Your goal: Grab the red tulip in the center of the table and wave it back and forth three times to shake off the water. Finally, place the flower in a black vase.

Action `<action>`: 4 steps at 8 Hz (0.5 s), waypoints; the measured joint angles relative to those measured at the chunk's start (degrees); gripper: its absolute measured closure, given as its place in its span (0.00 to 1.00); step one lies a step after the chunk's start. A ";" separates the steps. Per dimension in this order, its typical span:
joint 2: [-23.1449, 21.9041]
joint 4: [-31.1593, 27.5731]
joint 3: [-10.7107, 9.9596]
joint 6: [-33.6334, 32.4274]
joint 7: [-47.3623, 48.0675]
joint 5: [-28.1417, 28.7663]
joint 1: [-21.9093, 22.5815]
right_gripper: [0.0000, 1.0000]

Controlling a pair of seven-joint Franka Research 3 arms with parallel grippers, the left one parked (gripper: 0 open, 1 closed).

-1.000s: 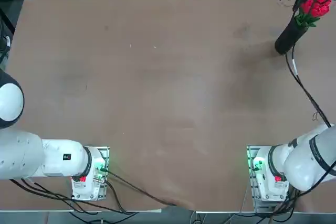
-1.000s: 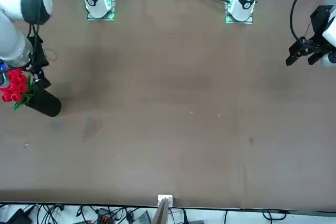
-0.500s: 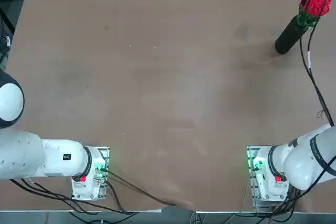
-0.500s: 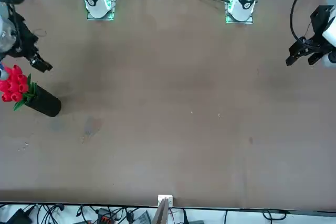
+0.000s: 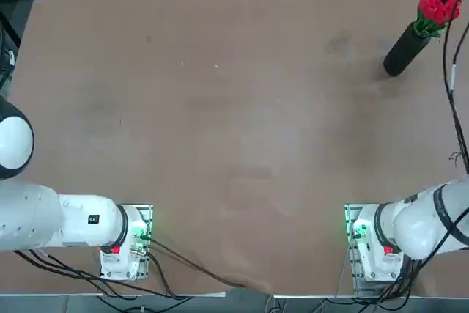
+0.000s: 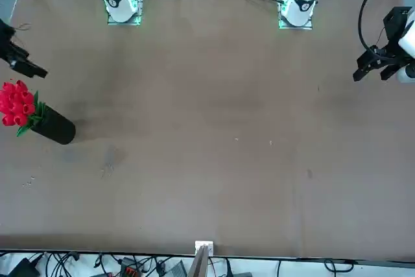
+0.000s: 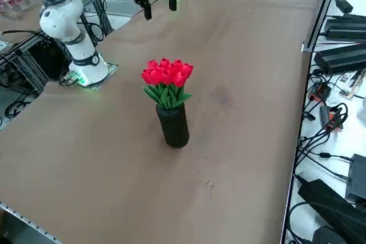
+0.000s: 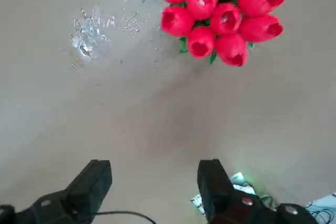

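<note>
Flower: red tulip bunch with green leaves [image 7: 167,75], standing in the vase, blooms above its mouth.
Vase: matte black cylindrical vase [image 7: 173,127], upright near the far right corner of the brown table [image 7: 114,158].
Right gripper: raised over the table near the blooms, apart from them; black fingers wide open, nothing held.
Surface: clear, glistening droplets [image 8: 89,35] near the vase.

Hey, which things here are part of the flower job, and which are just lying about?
Part of the job:
- red tulips
- black vase
- right gripper, open above the table

Just lying about:
- black power adapters
- loose cables
</note>
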 joint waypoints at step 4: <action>3.28 3.05 0.59 -0.17 -4.32 0.09 -0.39 0.00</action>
